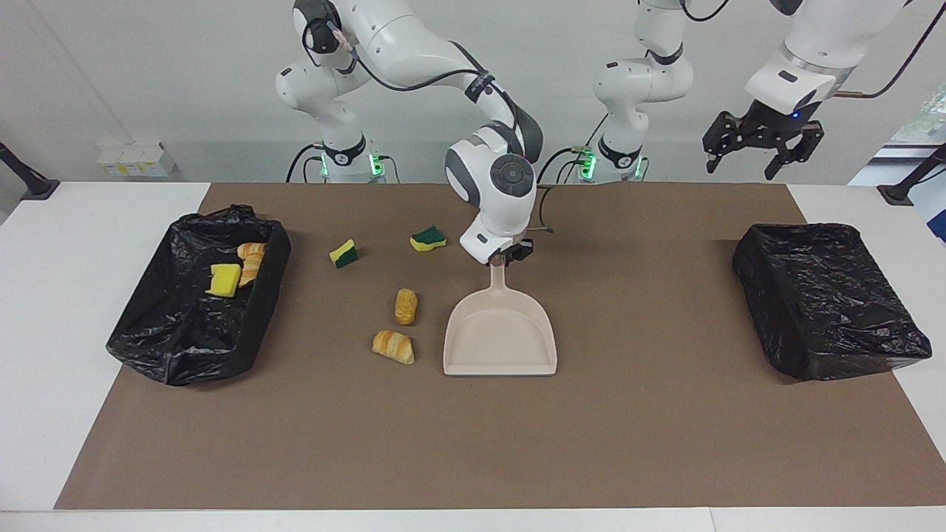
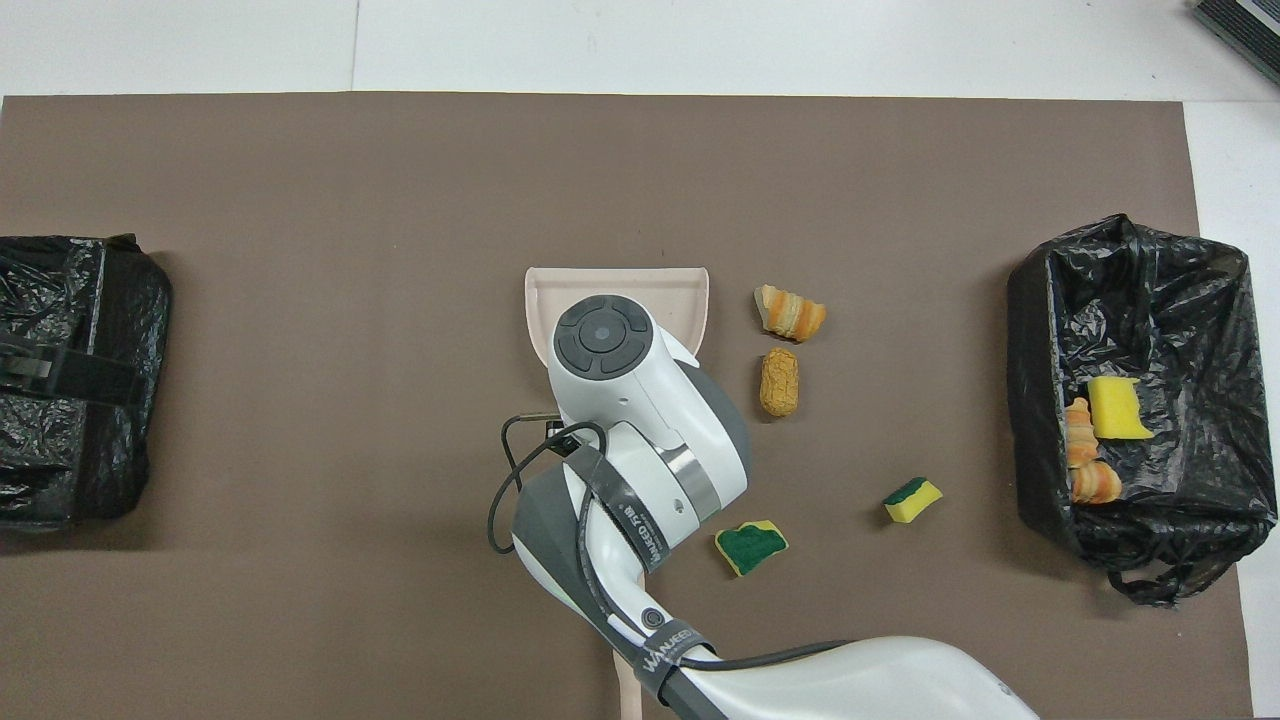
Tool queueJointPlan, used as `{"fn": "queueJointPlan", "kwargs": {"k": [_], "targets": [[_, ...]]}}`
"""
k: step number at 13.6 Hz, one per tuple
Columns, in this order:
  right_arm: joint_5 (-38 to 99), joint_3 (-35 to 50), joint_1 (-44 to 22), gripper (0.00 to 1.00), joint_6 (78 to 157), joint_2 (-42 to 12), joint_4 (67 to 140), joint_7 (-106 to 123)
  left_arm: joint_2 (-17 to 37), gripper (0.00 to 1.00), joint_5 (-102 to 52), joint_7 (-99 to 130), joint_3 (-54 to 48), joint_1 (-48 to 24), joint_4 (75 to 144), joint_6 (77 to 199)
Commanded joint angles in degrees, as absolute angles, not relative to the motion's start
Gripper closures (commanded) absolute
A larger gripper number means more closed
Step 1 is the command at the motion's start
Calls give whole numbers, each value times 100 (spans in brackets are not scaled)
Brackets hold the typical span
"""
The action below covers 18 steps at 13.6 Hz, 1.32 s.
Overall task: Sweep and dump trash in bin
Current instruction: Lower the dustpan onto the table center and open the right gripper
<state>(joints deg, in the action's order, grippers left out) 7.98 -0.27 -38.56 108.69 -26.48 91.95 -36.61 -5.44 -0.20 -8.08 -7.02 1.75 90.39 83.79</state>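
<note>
A cream dustpan point(image 1: 499, 336) lies flat mid-table, its mouth facing away from the robots. My right gripper point(image 1: 505, 258) is at the top of its handle; in the overhead view the wrist hides it and only the pan's front point(image 2: 625, 285) shows. Loose trash lies beside the pan toward the right arm's end: a croissant piece point(image 1: 393, 346) point(image 2: 790, 312), a bread lump point(image 1: 406, 306) point(image 2: 780, 382), a yellow-green sponge chunk point(image 1: 344, 253) point(image 2: 912, 500) and a green sponge chunk point(image 1: 428, 238) point(image 2: 751, 546). My left gripper point(image 1: 761, 144) hangs open, waiting high over the left arm's end.
A black-lined bin point(image 1: 192, 332) point(image 2: 1200, 260) at the right arm's end holds a yellow sponge point(image 1: 223, 279) and a croissant piece point(image 1: 251, 260). A second black bin point(image 1: 828, 303) point(image 2: 70, 400) sits at the left arm's end. A cream brush handle point(image 2: 627, 695) lies near the robots.
</note>
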Motion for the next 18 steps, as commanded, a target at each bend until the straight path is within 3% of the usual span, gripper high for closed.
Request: {"fn": "queueJointPlan", "kwargs": {"k": [1, 5, 10, 15, 18], "targets": [[861, 53, -3797, 0, 10487, -2383, 9167, -3507, -633, 0, 70, -844, -747, 229, 9115, 8446], [905, 114, -3858, 0, 9924, -1804, 9631, -3165, -475, 0, 44, -835, -625, 54, 8939, 8358], [923, 123, -4200, 0, 9923, -871, 11019, -2892, -440, 0, 44, -835, -380, -218, 8711, 8262], [1415, 123, -4421, 0, 10844, -10, 12741, -2883, -351, 0, 18, -660, -167, -387, 8595, 8183], [2159, 123, -4526, 0, 11188, 184, 13157, -3058, -404, 0, 53, -97, -53, -510, 8639, 8218]]}}
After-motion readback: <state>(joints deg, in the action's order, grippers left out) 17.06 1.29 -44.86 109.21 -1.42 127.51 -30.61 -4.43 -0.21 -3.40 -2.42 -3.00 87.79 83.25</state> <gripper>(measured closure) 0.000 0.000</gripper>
